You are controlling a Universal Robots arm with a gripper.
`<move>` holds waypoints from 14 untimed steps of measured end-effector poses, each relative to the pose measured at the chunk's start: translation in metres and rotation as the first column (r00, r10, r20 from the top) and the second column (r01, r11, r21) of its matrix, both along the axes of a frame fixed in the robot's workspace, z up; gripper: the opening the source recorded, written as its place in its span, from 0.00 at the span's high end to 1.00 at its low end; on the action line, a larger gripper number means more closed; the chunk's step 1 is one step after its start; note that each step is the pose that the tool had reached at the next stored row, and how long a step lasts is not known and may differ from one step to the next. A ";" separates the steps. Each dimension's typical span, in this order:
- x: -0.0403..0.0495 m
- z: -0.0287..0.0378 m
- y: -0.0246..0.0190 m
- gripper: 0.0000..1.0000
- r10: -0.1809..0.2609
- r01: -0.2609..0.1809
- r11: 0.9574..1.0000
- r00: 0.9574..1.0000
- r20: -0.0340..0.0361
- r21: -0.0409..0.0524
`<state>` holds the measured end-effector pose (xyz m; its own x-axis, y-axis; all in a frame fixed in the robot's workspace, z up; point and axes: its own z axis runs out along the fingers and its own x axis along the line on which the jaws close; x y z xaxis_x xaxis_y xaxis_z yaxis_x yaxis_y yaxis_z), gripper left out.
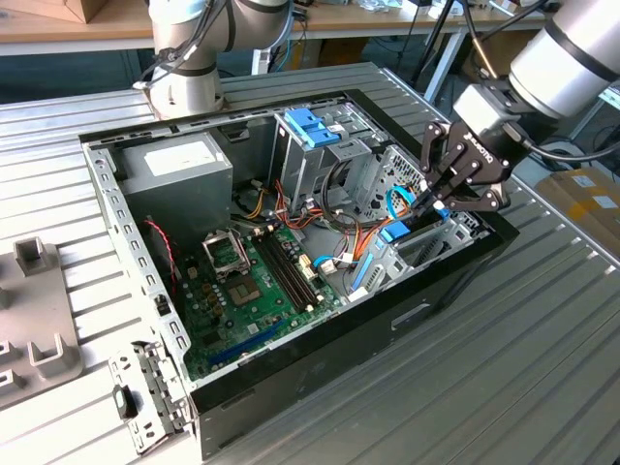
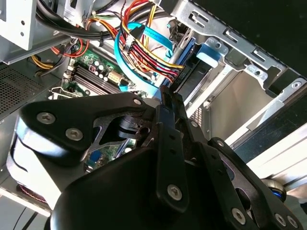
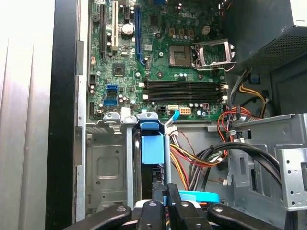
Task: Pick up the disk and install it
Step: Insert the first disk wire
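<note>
The disk (image 1: 397, 233) stands on edge in a metal bay at the open computer case's corner on the exterior view's right. Its blue carrier frame (image 3: 152, 146) sticks up from the slot in the first wrist view, and the carrier's blue end (image 2: 211, 51) also shows in the second wrist view. My gripper (image 1: 438, 204) hangs just over the disk's other end with its black fingers (image 3: 173, 203) pressed together. A thin blue strip of the carrier shows between the fingertips (image 2: 166, 101).
The black case's rim (image 1: 108, 199) encloses a green motherboard (image 1: 254, 283), a grey box with a white sticker (image 1: 180, 165) and a blue latch on a metal cage (image 1: 313, 129). Coloured cables (image 3: 192, 155) run beside the bay. Another arm's base (image 1: 186, 82) stands behind the case.
</note>
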<state>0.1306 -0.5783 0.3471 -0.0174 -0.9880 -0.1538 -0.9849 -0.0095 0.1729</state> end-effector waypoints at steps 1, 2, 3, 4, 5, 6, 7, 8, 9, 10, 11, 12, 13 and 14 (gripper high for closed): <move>0.0003 -0.0002 0.0000 0.84 0.000 0.000 1.000 1.000 0.000 0.000; 0.0006 -0.0005 0.0000 0.84 0.000 0.000 1.000 1.000 0.000 0.000; 0.0009 -0.0010 0.0000 0.84 0.000 0.000 1.000 1.000 0.000 0.000; 0.0011 -0.0016 0.0000 0.84 0.000 0.000 1.000 1.000 0.000 0.000; 0.0011 -0.0020 0.0000 0.84 0.000 0.000 1.000 1.000 0.000 0.000; 0.0011 -0.0025 0.0000 0.84 0.000 0.000 1.000 1.000 0.000 0.000; 0.0011 -0.0030 0.0000 0.84 0.000 0.000 1.000 1.000 0.000 0.000; 0.0011 -0.0035 0.0000 0.84 0.000 0.000 1.000 1.000 0.000 0.000; 0.0012 -0.0039 -0.0001 0.84 0.000 0.000 1.000 1.000 0.000 0.000; 0.0011 -0.0044 -0.0002 0.84 0.000 0.000 1.000 1.000 0.000 0.000; 0.0012 -0.0045 -0.0003 0.84 0.000 0.000 1.000 1.000 0.000 0.000; 0.0012 -0.0045 -0.0003 0.84 0.000 0.000 1.000 1.000 0.000 0.000; 0.0011 -0.0045 -0.0003 0.84 0.000 0.000 1.000 1.000 0.000 0.000; 0.0011 -0.0043 -0.0003 0.84 0.000 0.000 1.000 1.000 0.000 0.000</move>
<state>0.1317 -0.5786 0.3427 -0.0174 -0.9879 -0.1539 -0.9849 -0.0095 0.1729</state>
